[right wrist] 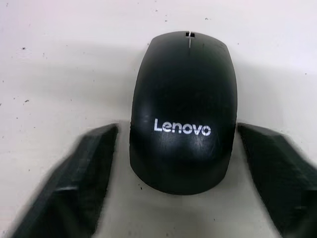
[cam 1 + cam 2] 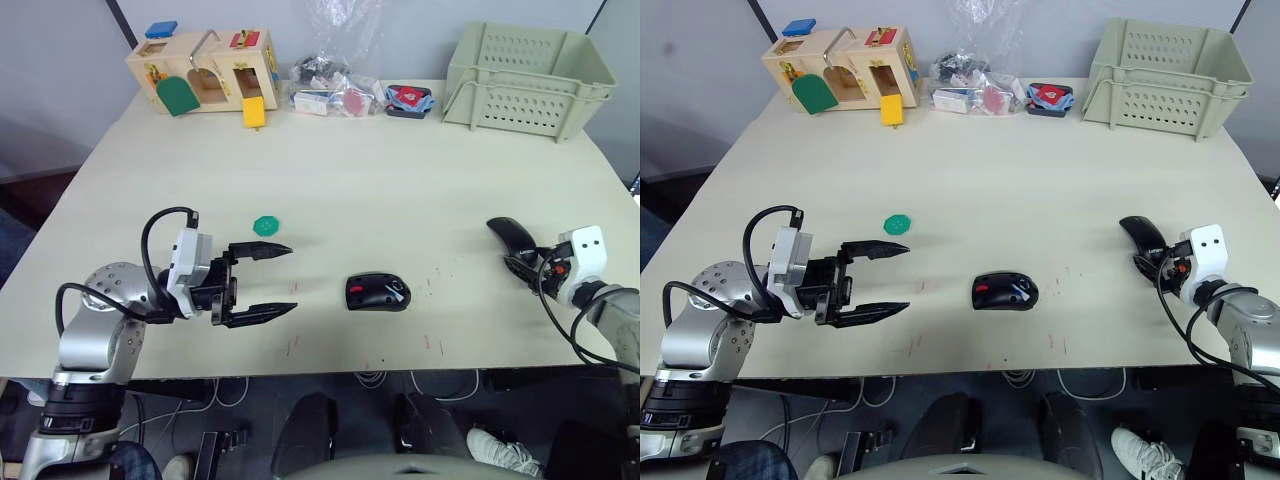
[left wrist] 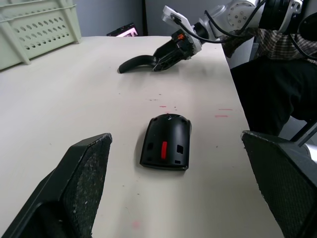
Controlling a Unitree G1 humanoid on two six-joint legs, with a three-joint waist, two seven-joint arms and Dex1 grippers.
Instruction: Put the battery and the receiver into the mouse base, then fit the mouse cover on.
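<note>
From the head views, we are holding our left gripper (image 2: 262,283) out over the counter (image 2: 350,180) with its fingers spread wide and gripping nothing, aimed toward the mouse base (image 2: 378,292), which is lying near the counter's front edge between our two arms. Our right gripper (image 2: 522,266) is reaching to the mouse cover (image 2: 512,235) at the right side, probably so we can pick it up for the closing step. A green disc (image 2: 265,225) is sitting just beyond the left fingers.

In the left wrist view, the mouse base (image 3: 166,142) is lying ahead of and between the two parted fingers (image 3: 81,178), well apart from both, its red parts showing.

In the right wrist view, we are straddling the mouse cover (image 1: 183,109) with released fingers (image 1: 84,173), one on each side of its lettered end; the shell is resting on the counter between them, with a gap visible on the left side only, so nothing is clamped yet.
</note>
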